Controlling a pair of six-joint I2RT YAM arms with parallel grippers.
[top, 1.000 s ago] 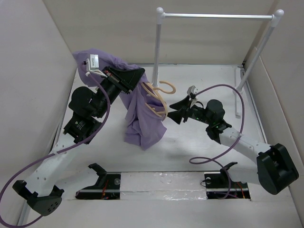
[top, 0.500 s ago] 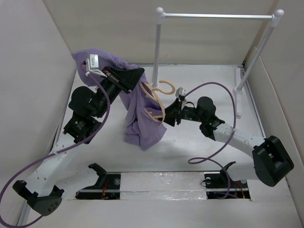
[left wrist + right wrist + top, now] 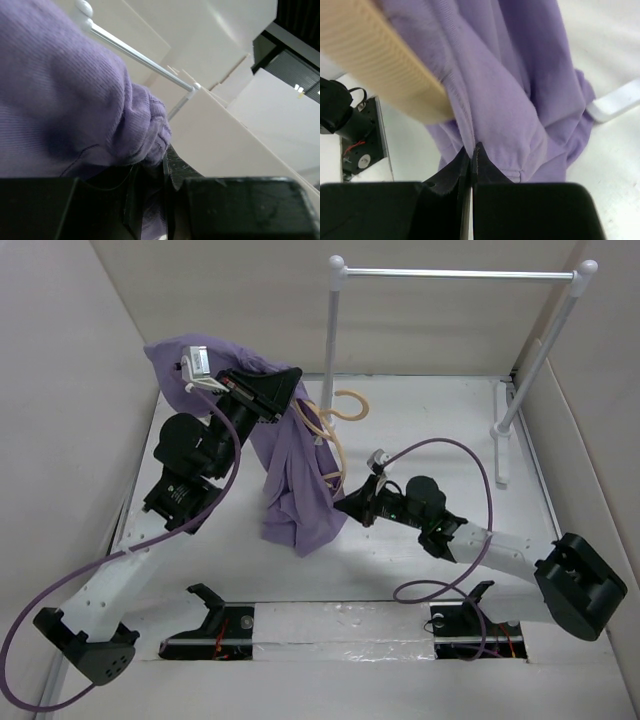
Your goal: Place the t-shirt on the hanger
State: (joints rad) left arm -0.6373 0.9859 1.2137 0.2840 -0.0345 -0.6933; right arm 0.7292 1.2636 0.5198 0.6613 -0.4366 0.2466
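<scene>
T-shirt (image 3: 295, 490) cloth, purple, hangs in a long bunched column near the middle of the white counter (image 3: 430, 420), its lower end gathered on the surface. Its upper part is lifted and draped over the left end effector (image 3: 293, 390). The hanger (image 3: 385, 70), pale beige wood, is tangled against the right side of the shirt. From above, its hook sticks out toward the rack post while one curved shoulder runs down along the cloth. In the right wrist view that shoulder crosses the upper left as a broad ribbed bar with purple fabric lying against it and falling away below.

The left end effector is held high and left of centre, pointing right. Its wrist view shows a wad of shirt squeezed in the narrow gap between the two dark fingers (image 3: 172, 165), so it is nearly closed and gripping the garment. The right end effector (image 3: 347, 506) reaches in low from the right and meets the shirt's right edge just under the hanger. Its fingers (image 3: 480, 160) are pressed together with no gap, and they appear to nip a fold of the fabric at their tips, though the pinch itself is too small to see clearly.

Behind them stands a white clothes rack (image 3: 455, 274), its crossbar spanning the back right. A purple cable (image 3: 470, 450) loops over the right arm. Pale walls enclose the counter on three sides.
</scene>
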